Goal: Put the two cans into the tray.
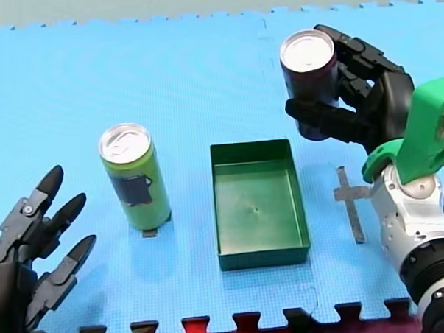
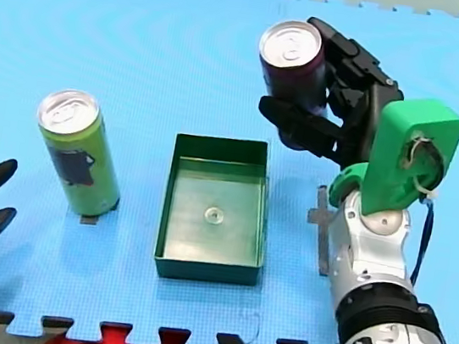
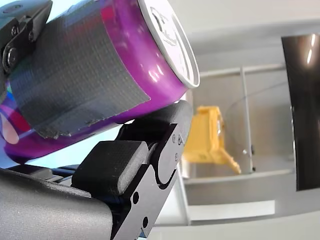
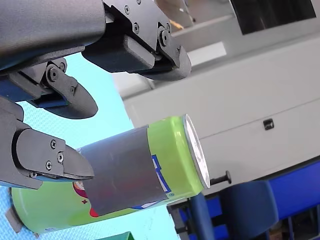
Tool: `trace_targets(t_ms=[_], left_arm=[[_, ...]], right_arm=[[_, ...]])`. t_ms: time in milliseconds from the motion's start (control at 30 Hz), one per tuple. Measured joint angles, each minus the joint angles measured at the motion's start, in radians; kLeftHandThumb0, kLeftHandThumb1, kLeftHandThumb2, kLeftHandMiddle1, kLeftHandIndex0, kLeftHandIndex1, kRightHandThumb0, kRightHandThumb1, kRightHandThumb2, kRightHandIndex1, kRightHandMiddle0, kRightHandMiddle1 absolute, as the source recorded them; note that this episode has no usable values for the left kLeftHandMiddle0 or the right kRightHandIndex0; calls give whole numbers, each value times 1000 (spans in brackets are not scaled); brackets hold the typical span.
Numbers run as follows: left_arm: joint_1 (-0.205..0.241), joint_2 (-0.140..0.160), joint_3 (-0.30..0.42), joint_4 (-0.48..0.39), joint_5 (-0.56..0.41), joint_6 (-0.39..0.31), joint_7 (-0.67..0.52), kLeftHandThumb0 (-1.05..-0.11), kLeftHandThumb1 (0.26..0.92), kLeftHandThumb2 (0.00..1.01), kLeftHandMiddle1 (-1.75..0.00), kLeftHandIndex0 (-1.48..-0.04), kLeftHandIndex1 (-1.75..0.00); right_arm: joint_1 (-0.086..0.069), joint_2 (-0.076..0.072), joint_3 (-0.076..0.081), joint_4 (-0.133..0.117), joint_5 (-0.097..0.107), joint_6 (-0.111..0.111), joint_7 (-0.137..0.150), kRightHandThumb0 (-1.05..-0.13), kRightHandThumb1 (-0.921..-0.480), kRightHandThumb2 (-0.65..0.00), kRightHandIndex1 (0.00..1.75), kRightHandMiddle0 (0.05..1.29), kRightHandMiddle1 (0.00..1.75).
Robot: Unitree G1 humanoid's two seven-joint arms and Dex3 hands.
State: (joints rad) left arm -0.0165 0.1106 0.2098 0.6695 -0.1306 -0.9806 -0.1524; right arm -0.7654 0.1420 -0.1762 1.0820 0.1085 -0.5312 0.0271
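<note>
Right hand (image 1: 362, 94) wraps the upright purple can (image 1: 310, 67); the green tray (image 1: 251, 147) lies front-left of it (left hand (image 1: 34, 252) empty, near green can (image 1: 135, 178)).

- We see the purple can (image 1: 310, 67), silver-topped with a grey tape patch, upright in the right hand (image 1: 355, 94), beyond the tray's far right corner.
- We see the green can (image 1: 136, 177), also tape-patched, standing upright on the blue mat (image 1: 189, 79), left of the tray and apart from it.
- We see the green tray (image 1: 250, 145), rectangular and open-topped, lying flat between the two cans.
</note>
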Motion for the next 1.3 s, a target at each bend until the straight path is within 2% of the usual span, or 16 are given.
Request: trace_targets(t_ms=[167,267,500,700,800,900,1067,1133,1300], left_arm=[[-5,0,1,5,-3,-2,-3,-1048,921,134,-2,-450,-1],[-7,0,1,7,-3,-8,-3,-1048,921,133,-1,-450,-1],[-11,-1,1,17,-7,-17,-8,-1048,921,131,-1,-452,-2],[-12,-1,1,19,-8,-18,-8,-1048,921,132,0,-452,-2],[-12,-1,1,18,-8,-18,-8,-1048,921,133,0,-452,-1],[-12,-1,2,18,-8,-18,-8,-1048,921,134,0,-452,-1],[-11,-1,3,14,-9,-12,-8,-1048,921,134,0,-452,-1],[-11,-1,3,14,-10,-10,-8,-1048,921,133,0,-452,-1],[-12,0,4,15,-11,-10,-9,-1048,921,130,0,-451,0]], right_arm=[[1,7,8,-23,-1,3,-2,-368,-767,0,1,1244,1],[7,9,15,-40,-3,6,-3,-369,-766,0,1,1243,0],[33,21,40,-87,-26,23,-27,-371,-767,0,0,1241,0],[59,34,64,-141,-42,56,-45,-369,-768,0,0,1239,0],[69,40,70,-158,-42,65,-47,-368,-767,0,2,1240,1],[75,48,70,-174,-25,79,-28,-368,-767,0,2,1242,1],[89,70,60,-202,35,108,37,-366,-768,-1,3,1244,1],[96,79,57,-208,50,113,61,-365,-769,-1,3,1244,1],[114,87,57,-211,70,113,106,-359,-772,-2,3,1245,1]])
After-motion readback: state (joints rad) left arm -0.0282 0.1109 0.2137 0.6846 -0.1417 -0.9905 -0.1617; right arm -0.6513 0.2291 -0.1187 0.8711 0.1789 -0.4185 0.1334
